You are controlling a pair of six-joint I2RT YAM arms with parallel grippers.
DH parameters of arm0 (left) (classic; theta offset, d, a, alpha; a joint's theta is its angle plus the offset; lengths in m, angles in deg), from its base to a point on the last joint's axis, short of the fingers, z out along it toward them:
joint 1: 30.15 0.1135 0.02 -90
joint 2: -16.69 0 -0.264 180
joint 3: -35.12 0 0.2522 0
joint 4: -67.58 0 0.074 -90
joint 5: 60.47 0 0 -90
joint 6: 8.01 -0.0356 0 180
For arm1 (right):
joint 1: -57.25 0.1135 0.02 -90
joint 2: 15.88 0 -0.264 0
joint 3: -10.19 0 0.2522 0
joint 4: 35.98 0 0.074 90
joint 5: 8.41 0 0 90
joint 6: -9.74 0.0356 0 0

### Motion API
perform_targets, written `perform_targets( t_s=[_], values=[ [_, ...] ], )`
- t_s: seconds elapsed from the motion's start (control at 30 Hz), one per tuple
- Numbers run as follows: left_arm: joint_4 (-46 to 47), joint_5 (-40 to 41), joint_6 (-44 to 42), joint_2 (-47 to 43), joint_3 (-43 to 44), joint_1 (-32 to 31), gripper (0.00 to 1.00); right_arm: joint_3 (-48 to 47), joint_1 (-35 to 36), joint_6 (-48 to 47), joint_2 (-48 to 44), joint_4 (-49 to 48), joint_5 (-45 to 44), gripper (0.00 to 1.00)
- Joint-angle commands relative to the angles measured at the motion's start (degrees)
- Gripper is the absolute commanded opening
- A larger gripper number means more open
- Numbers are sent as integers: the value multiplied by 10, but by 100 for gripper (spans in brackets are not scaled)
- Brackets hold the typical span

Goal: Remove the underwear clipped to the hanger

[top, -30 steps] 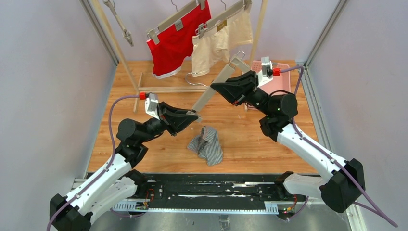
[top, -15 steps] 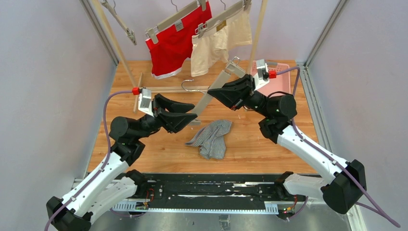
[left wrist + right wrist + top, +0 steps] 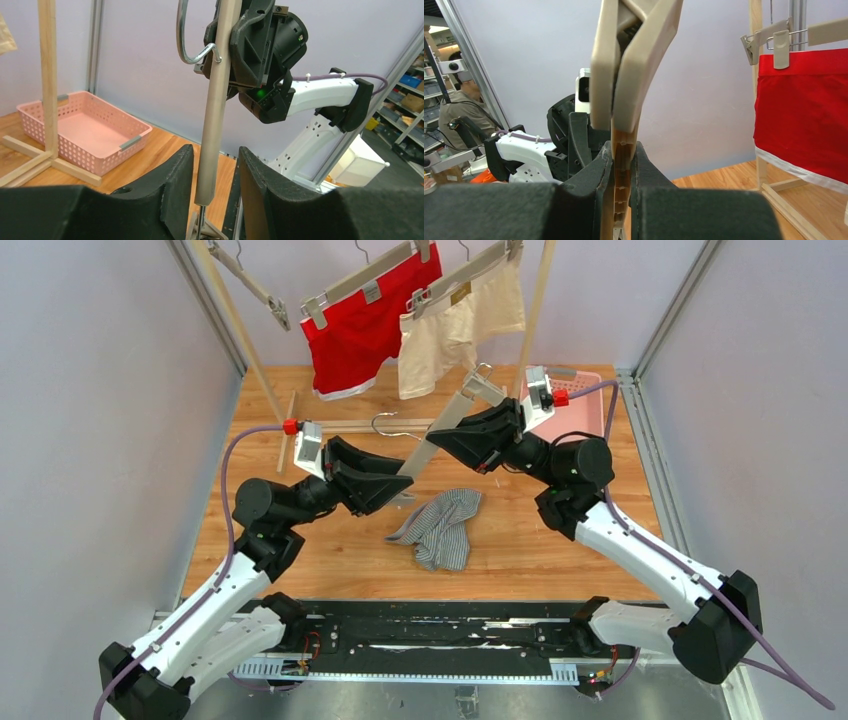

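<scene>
The grey striped underwear (image 3: 440, 528) lies crumpled on the wooden table, free of any clip. A bare beige hanger (image 3: 440, 435) slants above it, and my right gripper (image 3: 452, 435) (image 3: 621, 150) is shut on its upper part near a clip (image 3: 634, 60). My left gripper (image 3: 400, 473) (image 3: 215, 155) is open around the hanger's lower bar (image 3: 216, 100), with a gap on each side. The red underwear (image 3: 360, 330) (image 3: 804, 115) and the cream underwear (image 3: 455, 330) hang clipped to their own hangers on the rack.
A pink basket (image 3: 580, 405) (image 3: 80, 125) stands at the back right behind the right arm. The wooden rack has an upright post (image 3: 535, 305) and a base bar (image 3: 330, 425). An empty hanger (image 3: 255, 285) hangs at the rack's left end.
My left gripper has opened off the hanger's lower end. The grey underwear dropped and spread on the table. The right arm moved the hanger slightly to the front and left.
</scene>
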Motion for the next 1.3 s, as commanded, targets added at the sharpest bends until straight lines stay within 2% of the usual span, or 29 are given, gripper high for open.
perform_targets(
  t_s=[0.0, 0.23, 0.3, 0.4, 0.57, 0.63, 0.77, 0.83, 1.03, 1.27],
  values=[
    [11, -6, -5, -4, -10, -3, 40, -23, 14, -8, 3, -26, -1, 1],
    [11, -6, -5, -4, -22, -3, 39, -32, 17, 0, 18, -46, -8, 0],
    [11, -3, -7, -6, -25, -3, 31, -37, 18, 3, 22, -50, -8, 1],
    [11, 2, -9, -6, -26, -3, 1, -38, 20, 6, 25, -53, -7, 1],
    [-10, 36, -14, -19, -13, -3, 0, -26, 21, -8, 12, -24, -5, 1],
    [-43, 38, -21, -18, 11, -3, 0, -22, 21, -30, -4, 16, -11, 8],
    [-78, 61, -16, -35, 27, -3, 0, -25, 21, -91, -34, 109, -18, 47],
    [-107, 78, -25, -51, 27, -3, 0, -38, 21, -132, -44, 178, -24, 60],
    [-210, 104, -64, -84, 46, -3, 0, -63, 21, -225, -76, 312, -56, 68],
    [-262, 105, -85, -76, 113, -3, 0, -47, 21, -236, -104, 328, -81, 70]
  ],
)
